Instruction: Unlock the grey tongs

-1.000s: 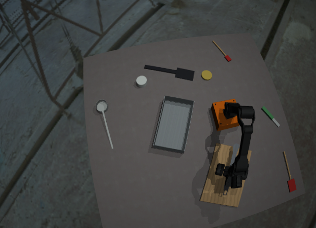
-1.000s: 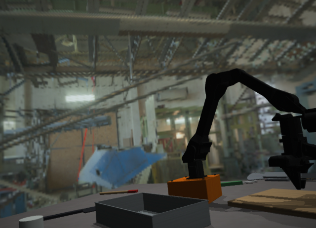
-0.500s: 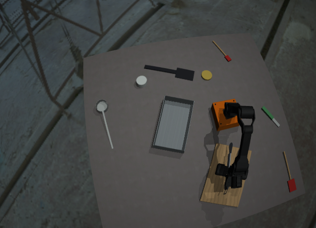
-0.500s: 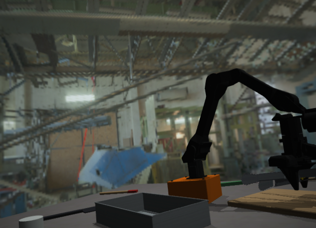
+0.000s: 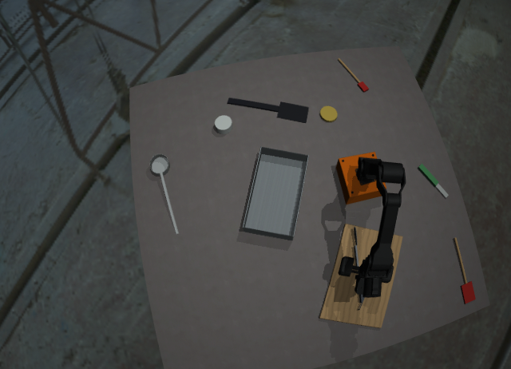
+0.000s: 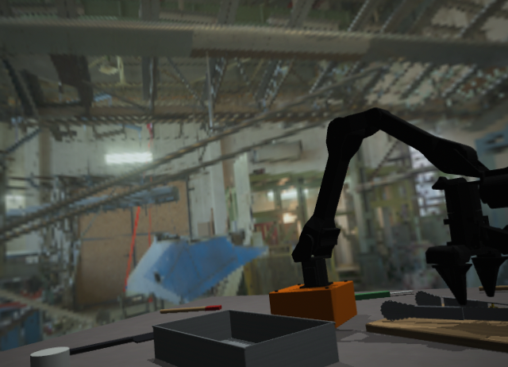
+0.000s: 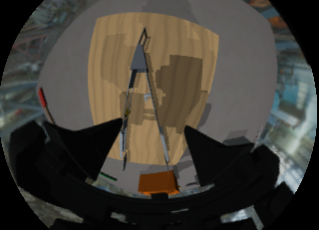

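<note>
The grey tongs [image 5: 356,249] [image 6: 434,312] [image 7: 139,61] stand on edge on the wooden board [image 5: 393,242] [image 6: 409,327] [image 7: 106,41], spread in a V. Their hinge end is at the top of the wrist view; their scalloped tips point to the arm's orange base, at the board's edge. My gripper [image 6: 476,299] [image 7: 155,125] is open and points down over the board, one finger on each side of the tongs. The left finger in the wrist view is very close to one arm; whether it touches is unclear. A gap shows at the other arm. The arm hides part of the tongs in the top view.
The roasting tin [image 5: 284,152] [image 6: 197,346] stands empty left of the orange base [image 5: 350,179] [image 6: 301,303]. A ladle [image 5: 160,164], a white cylinder [image 5: 223,124], a black spatula [image 5: 293,112], a yellow disc [image 5: 329,113] and a green-handled tool [image 5: 428,175] lie farther away.
</note>
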`<move>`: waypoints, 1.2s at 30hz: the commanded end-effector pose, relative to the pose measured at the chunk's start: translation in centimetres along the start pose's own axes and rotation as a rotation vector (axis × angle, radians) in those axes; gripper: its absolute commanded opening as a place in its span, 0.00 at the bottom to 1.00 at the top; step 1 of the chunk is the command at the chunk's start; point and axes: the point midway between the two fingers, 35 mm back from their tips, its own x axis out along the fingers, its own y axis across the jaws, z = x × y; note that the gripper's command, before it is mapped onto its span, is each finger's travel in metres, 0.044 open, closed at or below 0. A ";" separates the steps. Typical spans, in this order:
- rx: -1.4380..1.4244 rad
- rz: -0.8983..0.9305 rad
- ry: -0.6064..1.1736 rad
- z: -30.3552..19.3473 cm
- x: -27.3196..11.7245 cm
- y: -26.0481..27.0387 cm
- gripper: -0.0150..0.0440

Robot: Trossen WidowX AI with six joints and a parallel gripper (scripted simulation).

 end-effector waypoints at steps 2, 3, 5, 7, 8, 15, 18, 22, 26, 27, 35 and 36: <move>0.017 0.002 -0.018 0.8 -3.6 -6.2 1.00; 0.024 0.000 -0.019 0.6 -4.4 -7.9 1.00; 0.020 -0.001 -0.020 0.1 -6.2 -11.0 1.00; 0.018 -0.002 -0.020 -0.4 -7.3 -12.9 1.00; 0.018 -0.002 -0.020 -0.5 -7.4 -13.1 1.00; 0.020 -0.002 -0.021 -0.5 -8.2 -13.1 1.00; 0.030 -0.003 -0.026 -0.6 -10.5 -13.2 1.00; 0.039 -0.003 -0.030 -0.9 -12.4 -13.2 1.00; 0.039 -0.003 -0.030 -0.9 -12.4 -13.2 1.00; 0.039 -0.003 -0.030 -0.9 -12.4 -13.2 1.00; 0.039 -0.003 -0.030 -0.9 -12.4 -13.2 1.00; 0.039 -0.003 -0.030 -0.9 -12.4 -13.2 1.00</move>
